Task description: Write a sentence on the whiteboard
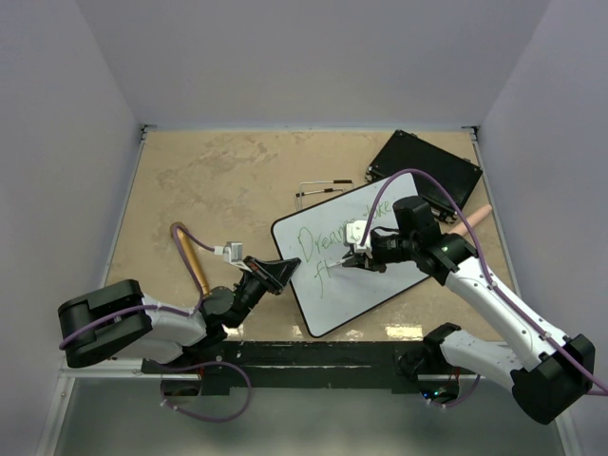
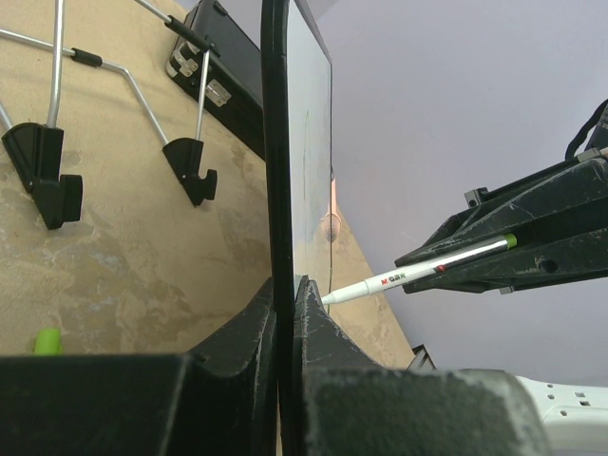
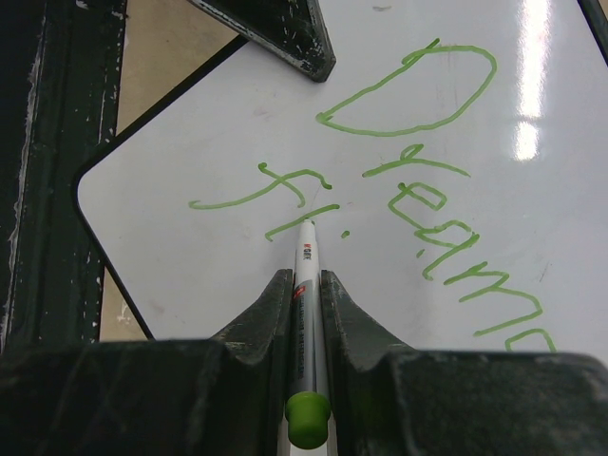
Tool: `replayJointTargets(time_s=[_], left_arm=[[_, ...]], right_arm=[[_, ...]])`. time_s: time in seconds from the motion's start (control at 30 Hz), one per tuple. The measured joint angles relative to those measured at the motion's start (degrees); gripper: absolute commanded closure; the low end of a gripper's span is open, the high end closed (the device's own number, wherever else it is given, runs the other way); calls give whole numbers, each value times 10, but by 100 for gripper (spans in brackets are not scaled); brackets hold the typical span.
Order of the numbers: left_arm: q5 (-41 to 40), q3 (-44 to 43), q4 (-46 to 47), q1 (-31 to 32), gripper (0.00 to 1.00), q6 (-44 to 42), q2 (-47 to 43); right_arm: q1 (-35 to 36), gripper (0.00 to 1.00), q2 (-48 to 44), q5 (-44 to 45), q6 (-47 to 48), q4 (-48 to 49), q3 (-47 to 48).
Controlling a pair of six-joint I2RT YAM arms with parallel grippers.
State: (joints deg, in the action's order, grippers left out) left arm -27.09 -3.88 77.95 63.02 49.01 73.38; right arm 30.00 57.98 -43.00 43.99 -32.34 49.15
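This looks like a robotics lab test cell. Plain pale walls (image 1: 304, 57) rise beyond and beside the fingers (image 3: 256, 323), boxing in a tan tabletop (image 1: 209, 180) beneath them.

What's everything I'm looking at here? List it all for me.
whiteboard: one, white with black frame, mid-table, green writing on it
marker: one, white with green end, tip at the whiteboard
latched case: one, black, far right corner
wire stand: one, silver with black feet, behind the whiteboard
small piece: one, green, on the table
table: one, tan
left end effector: one, black, shut on the whiteboard's edge
right end effector: one, black, shut on the marker
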Motion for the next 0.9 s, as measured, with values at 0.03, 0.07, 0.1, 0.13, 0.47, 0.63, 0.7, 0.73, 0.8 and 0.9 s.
replayJointTargets(time_s=[0.03,0.07,0.1,0.13,0.47,0.63,0.7,0.73,0.8,0.9], left_arm=[[0,0,0,0,100,0,0],[0,0,0,0,100,0,0],[0,0,0,0,100,0,0],[0,0,0,0,100,0,0],[0,0,0,0,100,0,0],[0,0,0,0,100,0,0],[0,0,0,0,100,0,0],[0,0,0,0,100,0,0],[0,0,0,0,100,0,0],[0,0,0,0,100,0,0]], right_arm=[[0,100,0,0,1,0,0],[0,100,0,0,2,-1,0],[0,100,0,-1,5,-2,0],[0,100,0,-1,7,-2,0],[0,100,0,-2,19,-9,0],[0,100,0,1,12,-6,0],[0,100,0,0,10,-6,0],[-1,100,-1,0,10,-6,0],[-1,100,-3,4,8,-6,0],[-2,100,-3,10,2,-5,0]])
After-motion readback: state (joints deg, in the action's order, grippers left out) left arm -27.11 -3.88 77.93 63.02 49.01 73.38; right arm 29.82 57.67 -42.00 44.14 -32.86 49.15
